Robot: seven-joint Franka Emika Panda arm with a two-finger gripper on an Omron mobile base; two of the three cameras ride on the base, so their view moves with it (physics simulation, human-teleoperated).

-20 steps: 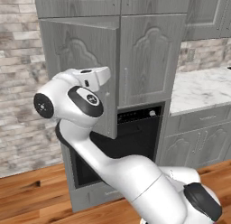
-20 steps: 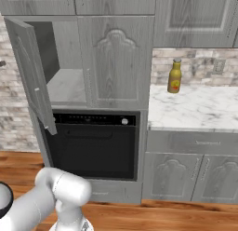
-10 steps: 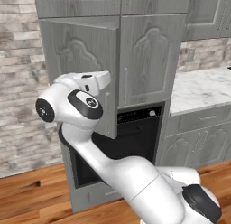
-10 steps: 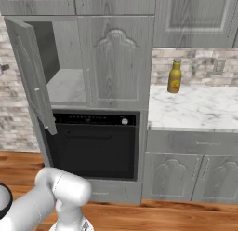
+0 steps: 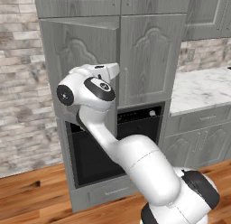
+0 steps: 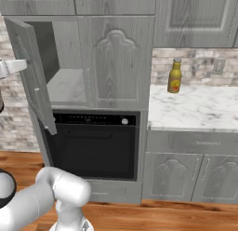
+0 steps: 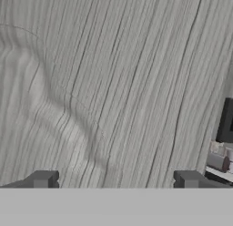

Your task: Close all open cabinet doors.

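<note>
Right base view: a tall grey wood-grain cabinet door with a raised arched panel stands swung out to the left, above a black glass oven. Its closed twin sits just beside it on the right. A yellow bottle stands at the back edge of the white marble bench. In the hand view, two dark fingers are spread apart, facing the door's grain up close.

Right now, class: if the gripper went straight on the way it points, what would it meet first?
Most likely the open cabinet door: its grey wood grain faces the gripper squarely in the hand view, seemingly close, though the gap cannot be judged.
</note>
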